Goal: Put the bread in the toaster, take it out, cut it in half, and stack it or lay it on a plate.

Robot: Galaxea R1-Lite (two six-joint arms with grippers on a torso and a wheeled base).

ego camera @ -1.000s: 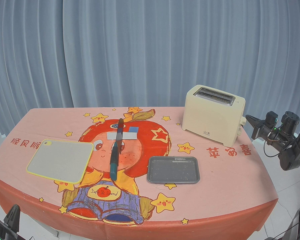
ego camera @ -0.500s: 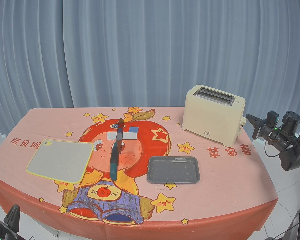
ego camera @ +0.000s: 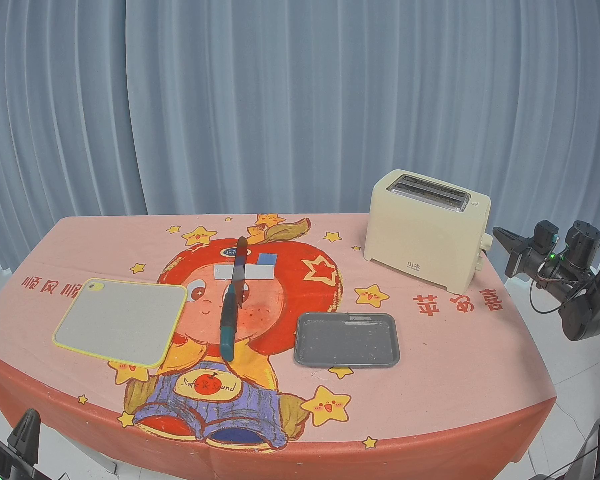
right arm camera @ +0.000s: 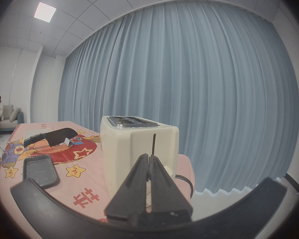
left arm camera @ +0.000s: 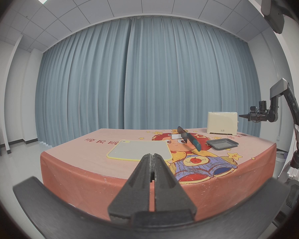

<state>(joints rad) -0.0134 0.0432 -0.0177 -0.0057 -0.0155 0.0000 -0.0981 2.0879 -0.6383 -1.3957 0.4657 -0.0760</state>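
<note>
A cream toaster [ego camera: 427, 229] stands at the table's back right; its two top slots [ego camera: 428, 191] look dark and I see no bread. My right gripper [ego camera: 497, 234] hangs shut and empty just off the toaster's right end, level with the side lever slot [right arm camera: 153, 144]. In the right wrist view that gripper [right arm camera: 149, 159] points straight at the toaster [right arm camera: 136, 143]. A grey plate [ego camera: 347, 339] lies front of centre. The teal-handled knife [ego camera: 232, 301] rests over a white holder [ego camera: 243, 272]. My left gripper [left arm camera: 152, 157] is shut, low off the table's front left corner.
A grey cutting board with a yellow rim [ego camera: 121, 321] lies at the front left. The cartoon-printed cloth [ego camera: 447, 381] covers the table. A blue curtain hangs behind. The toaster's black cord [right arm camera: 186, 181] trails off its right end.
My right gripper has drifted slightly to the right, away from the toaster's end. Nothing else has moved.
</note>
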